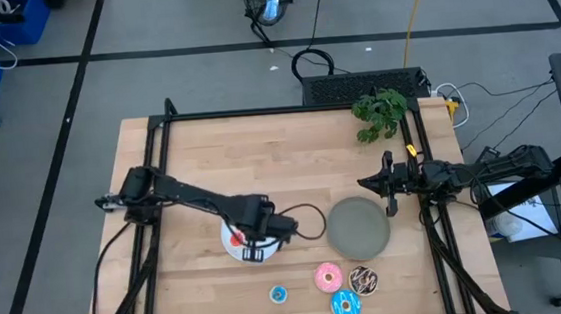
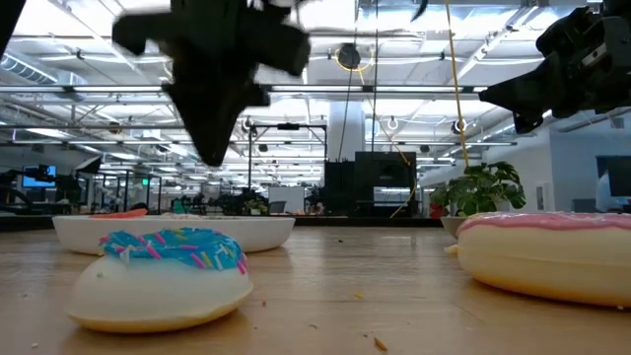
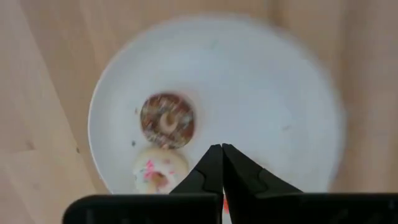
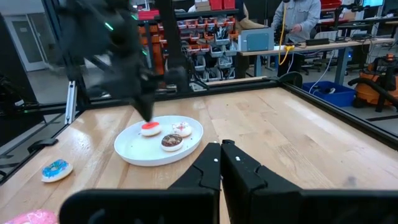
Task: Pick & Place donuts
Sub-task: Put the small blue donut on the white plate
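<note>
A white plate carries three small donuts: a red one, a brown one and a whitish one. My left gripper is shut and hangs just above the red donut, tip down, clear of the plate. A small blue donut, a large pink, a white-striped chocolate and a large blue donut lie flat on the table near its near edge. My right gripper is shut and waits at the right edge.
A round grey plate sits right of the white plate, between it and my right arm. A green plant stands at the far right corner. A black frame runs round the table. Bare wood lies across the far half.
</note>
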### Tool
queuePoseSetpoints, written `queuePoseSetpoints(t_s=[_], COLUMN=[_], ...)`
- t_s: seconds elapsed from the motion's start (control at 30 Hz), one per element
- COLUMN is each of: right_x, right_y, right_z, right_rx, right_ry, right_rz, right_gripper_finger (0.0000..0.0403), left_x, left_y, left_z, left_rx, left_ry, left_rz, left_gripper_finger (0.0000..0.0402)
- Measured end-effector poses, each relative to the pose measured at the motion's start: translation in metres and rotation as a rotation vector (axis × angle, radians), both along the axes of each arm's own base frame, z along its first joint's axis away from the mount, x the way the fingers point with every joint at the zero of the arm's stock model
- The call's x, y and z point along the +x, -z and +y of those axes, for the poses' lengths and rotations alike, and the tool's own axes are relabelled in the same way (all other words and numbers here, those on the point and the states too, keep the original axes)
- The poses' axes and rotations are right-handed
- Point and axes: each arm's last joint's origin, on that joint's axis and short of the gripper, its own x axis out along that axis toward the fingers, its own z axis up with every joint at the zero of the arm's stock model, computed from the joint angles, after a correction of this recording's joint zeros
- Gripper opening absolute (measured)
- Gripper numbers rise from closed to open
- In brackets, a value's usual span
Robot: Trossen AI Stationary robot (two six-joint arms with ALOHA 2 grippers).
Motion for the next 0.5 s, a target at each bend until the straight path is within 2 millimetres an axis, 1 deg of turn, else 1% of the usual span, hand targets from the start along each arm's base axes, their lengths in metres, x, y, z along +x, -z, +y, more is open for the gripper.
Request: queuePoseSetpoints(t_s=[0.13, 0.23, 0.5], right_x=[0.0, 0.0, 0.0], right_y=[0.0, 0.0, 0.0], right_z=[0.0, 0.0, 0.0], right_rx=[0.001, 0.0, 0.0], right_ry=[0.0, 0.0, 0.001], right_rz=[0.0, 0.0, 0.0], right_gripper_finger=[0.0, 0.0, 0.0], left_x=[0.0, -0.004, -0.008], left_y=[-0.016, -0.025, -0.035], left_z=[-0.019, -0.031, -0.051], left_rx=[-0.012, -0.011, -0.025], left_ry=[0.01, 0.011, 0.008], left_rz=[-0.039, -0.033, -0.062], left_gripper_finger=[0.0004, 0.0004, 0.0003])
